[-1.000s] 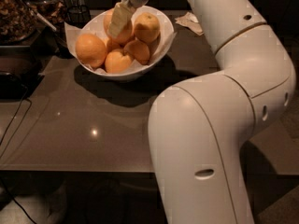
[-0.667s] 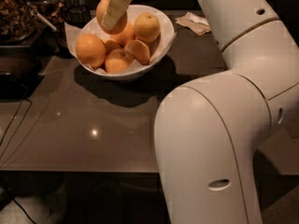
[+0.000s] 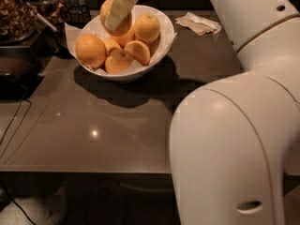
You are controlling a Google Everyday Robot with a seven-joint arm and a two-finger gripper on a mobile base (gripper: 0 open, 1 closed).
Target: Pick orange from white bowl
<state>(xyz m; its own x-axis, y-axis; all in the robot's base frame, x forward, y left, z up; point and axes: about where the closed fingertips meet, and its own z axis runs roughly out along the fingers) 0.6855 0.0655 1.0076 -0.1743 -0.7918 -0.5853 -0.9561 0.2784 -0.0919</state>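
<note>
The white bowl [image 3: 159, 50] stood far left on the table [image 3: 93, 125], with loose oranges [image 3: 90, 50] inside. A second earlier the gripper [image 3: 115, 20] sat low among them. It had since risen above the bowl's far side, clenched on one orange [image 3: 105, 11] pinned between its fingers, clear of the pile.

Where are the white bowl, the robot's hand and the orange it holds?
white bowl [image 3: 152, 62]: camera view, on its front outer wall.
hand [image 3: 116, 18]: camera view, above the bowl's back, between its fingertips.
orange [image 3: 105, 11]: camera view, in the hand, on its left side.
</note>
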